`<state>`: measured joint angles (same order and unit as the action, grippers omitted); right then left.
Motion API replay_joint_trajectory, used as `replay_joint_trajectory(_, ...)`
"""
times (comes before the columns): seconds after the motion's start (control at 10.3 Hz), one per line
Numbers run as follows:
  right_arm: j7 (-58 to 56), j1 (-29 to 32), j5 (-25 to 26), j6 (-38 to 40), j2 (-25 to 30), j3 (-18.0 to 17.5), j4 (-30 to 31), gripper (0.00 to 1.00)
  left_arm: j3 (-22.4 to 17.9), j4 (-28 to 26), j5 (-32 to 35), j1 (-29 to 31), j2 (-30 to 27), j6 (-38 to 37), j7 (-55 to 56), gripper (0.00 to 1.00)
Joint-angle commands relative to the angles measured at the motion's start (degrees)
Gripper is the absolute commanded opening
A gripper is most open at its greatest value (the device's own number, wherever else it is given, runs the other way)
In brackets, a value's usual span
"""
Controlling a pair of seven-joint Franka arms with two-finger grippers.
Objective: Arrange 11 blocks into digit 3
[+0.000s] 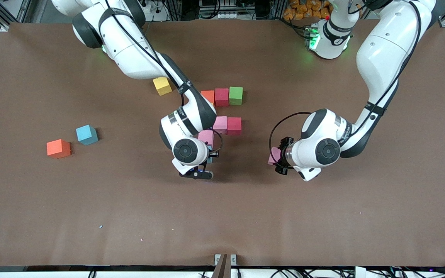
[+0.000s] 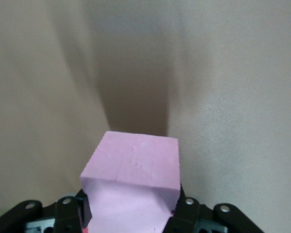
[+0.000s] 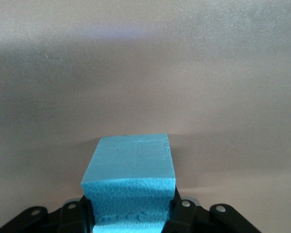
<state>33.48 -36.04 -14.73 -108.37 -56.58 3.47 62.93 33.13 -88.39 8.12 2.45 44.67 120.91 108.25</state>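
From the front, the worktop (image 1: 33,212) carries an orange block (image 1: 208,95), a red block (image 1: 221,96) and a green block (image 1: 236,95) in a row near its middle, with two pink blocks (image 1: 220,124) and another red block (image 1: 234,125) just nearer the camera. A yellow block (image 1: 162,85) lies apart.

The right gripper (image 1: 209,154) hangs bent over the cluster's near edge, its load barely visible.

The left gripper (image 1: 278,156) points nearly straight down, holding a pink cube (image 1: 273,156).

The left wrist view shows jaws clamping that pink cube (image 2: 136,179).

The right wrist view reveals jaws clamped on a blue cube (image 3: 131,187).
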Motion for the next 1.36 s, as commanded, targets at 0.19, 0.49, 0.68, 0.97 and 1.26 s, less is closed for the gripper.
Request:
replay_joint_trajectory(0.19, 1.1, 0.4, -0.2, -0.3, 1.1, -0.7, 3.8, 0.00, -0.9, 2.1, -1.1, -3.3, 2.0, 1.9, 6.6, 0.03)
replay_joint_trajectory(0.49, 1.1, 0.4, -2.9, -1.3, 1.5, -0.7, 4.5, 0.00, -1.5, 3.1, -1.1, -4.8, 2.0, 1.9, 8.8, 0.00)
replay_joint_trajectory(0.68, 1.1, 0.4, -3.2, -1.5, 1.8, -0.7, 5.2, 0.00, -1.6, 3.7, -1.1, -6.7, 2.6, 4.5, 13.3, 0.00)
replay_joint_trajectory(0.97, 0.5, 0.4, -3.0, -1.4, 2.7, -0.7, 6.6, 0.00, -3.1, 4.5, -1.1, -10.9, 3.6, 9.1, 20.1, 0.00)
replay_joint_trajectory(1.26, 0.4, 0.4, -3.0, -2.2, 3.4, -0.7, 7.8, 0.00, -6.0, 5.3, -1.2, -14.4, 3.4, 9.3, 23.8, 0.00)
